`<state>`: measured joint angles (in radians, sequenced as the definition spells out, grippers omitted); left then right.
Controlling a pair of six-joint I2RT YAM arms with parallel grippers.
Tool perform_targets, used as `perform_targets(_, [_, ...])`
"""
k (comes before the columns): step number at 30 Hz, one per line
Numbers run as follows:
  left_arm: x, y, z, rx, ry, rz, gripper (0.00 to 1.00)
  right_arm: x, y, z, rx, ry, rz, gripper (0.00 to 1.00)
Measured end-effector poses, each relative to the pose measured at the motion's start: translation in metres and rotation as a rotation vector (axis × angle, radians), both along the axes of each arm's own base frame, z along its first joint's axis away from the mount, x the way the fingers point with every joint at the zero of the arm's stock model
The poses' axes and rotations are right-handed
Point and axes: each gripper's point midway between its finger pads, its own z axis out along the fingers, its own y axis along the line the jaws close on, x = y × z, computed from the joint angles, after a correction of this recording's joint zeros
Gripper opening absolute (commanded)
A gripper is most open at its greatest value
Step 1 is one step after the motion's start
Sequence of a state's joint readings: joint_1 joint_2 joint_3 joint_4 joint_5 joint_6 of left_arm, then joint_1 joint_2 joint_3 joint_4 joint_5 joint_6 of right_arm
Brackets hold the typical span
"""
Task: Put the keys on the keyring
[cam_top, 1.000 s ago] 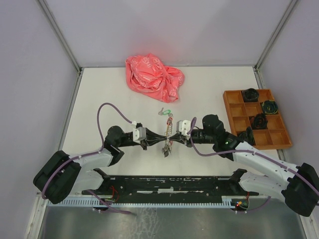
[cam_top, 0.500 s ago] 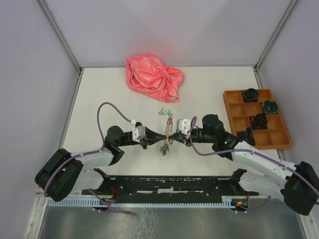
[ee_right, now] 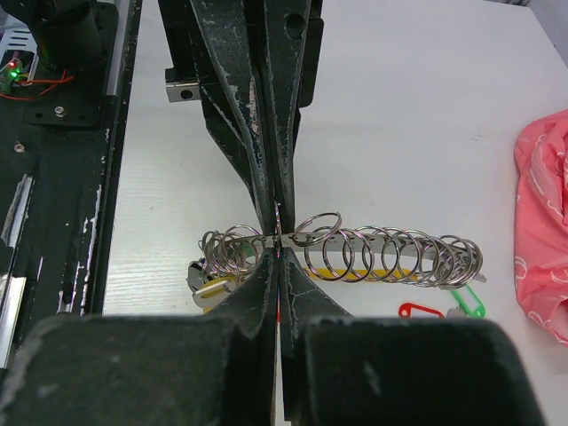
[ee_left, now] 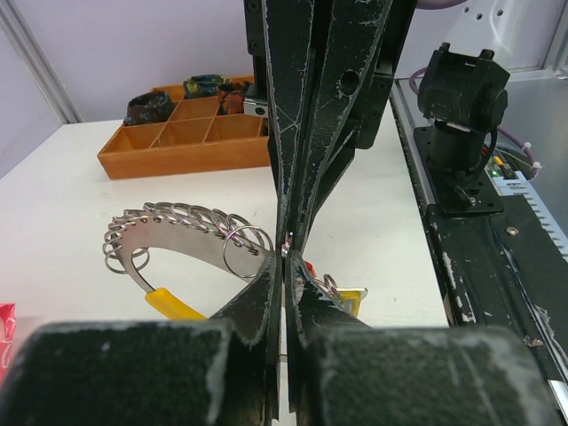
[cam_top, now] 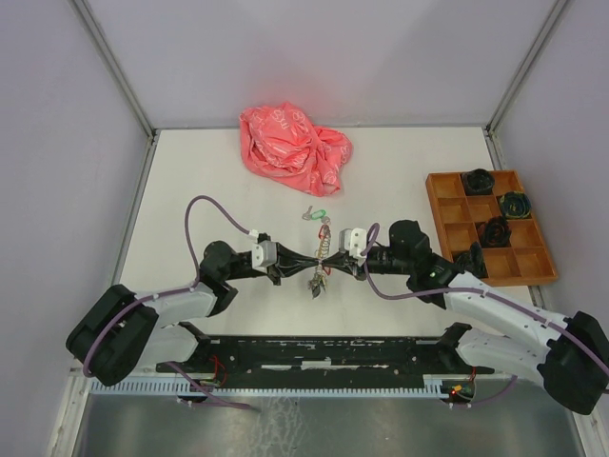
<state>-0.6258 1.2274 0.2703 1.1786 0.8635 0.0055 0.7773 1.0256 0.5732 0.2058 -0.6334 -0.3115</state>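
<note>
The keyring (cam_top: pixel 324 248) is a thin silver band strung with many small split rings (ee_right: pixel 390 256), lifted at mid-table with a bunch of keys and yellow tags (ee_left: pixel 173 304) hanging under it. My left gripper (cam_top: pixel 315 264) and right gripper (cam_top: pixel 329 264) meet tip to tip, and both are shut on the keyring's wire at the same spot (ee_right: pixel 279 238). In the left wrist view the left gripper (ee_left: pixel 286 257) pinches the wire at the tips of the right arm's fingers (ee_left: pixel 311 133). Loose keys lie on the table just beyond: one with a green tag (cam_top: pixel 315 213) (ee_right: pixel 468 300), one with a red tag (ee_right: pixel 422 311).
A crumpled pink bag (cam_top: pixel 293 148) lies at the back of the table. An orange compartment tray (cam_top: pixel 435 221) with dark objects (cam_top: pixel 495 228) in some cells stands at the right. A black rail (cam_top: pixel 324 350) runs along the near edge between the arm bases.
Both grippers stay shut at the same spot on the ring. The left wrist has hardly moved, and the hanging bunch has shifted a little.
</note>
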Motion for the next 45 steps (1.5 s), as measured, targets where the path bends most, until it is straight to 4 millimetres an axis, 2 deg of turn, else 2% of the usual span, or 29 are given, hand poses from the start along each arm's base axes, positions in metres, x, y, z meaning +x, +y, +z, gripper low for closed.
perform_targets(8, [0.000, -0.001, -0.002, 0.004, 0.003, -0.008, 0.03, 0.000, 0.000, -0.001, 0.009, 0.004, -0.003, 0.01])
perform_targets(13, [0.000, -0.001, -0.003, 0.005, 0.006, -0.005, 0.03, 0.000, 0.001, -0.003, 0.007, 0.013, -0.007, 0.18])
perform_targets(24, [0.009, 0.000, -0.013, 0.032, 0.061, 0.047, 0.03, 0.004, -0.002, 0.005, 0.023, -0.030, -0.008, 0.40])
perform_targets(31, [0.010, 0.000, -0.013, 0.031, 0.063, 0.055, 0.03, 0.005, -0.015, 0.007, 0.009, -0.027, -0.030, 0.39])
perform_targets(40, [0.009, 0.000, -0.012, 0.026, 0.056, 0.050, 0.03, 0.004, -0.012, -0.016, -0.040, 0.038, -0.008, 0.35])
perform_targets(45, [0.008, 0.000, -0.011, 0.026, 0.053, 0.042, 0.03, 0.005, -0.011, -0.017, -0.038, 0.039, -0.004, 0.28])
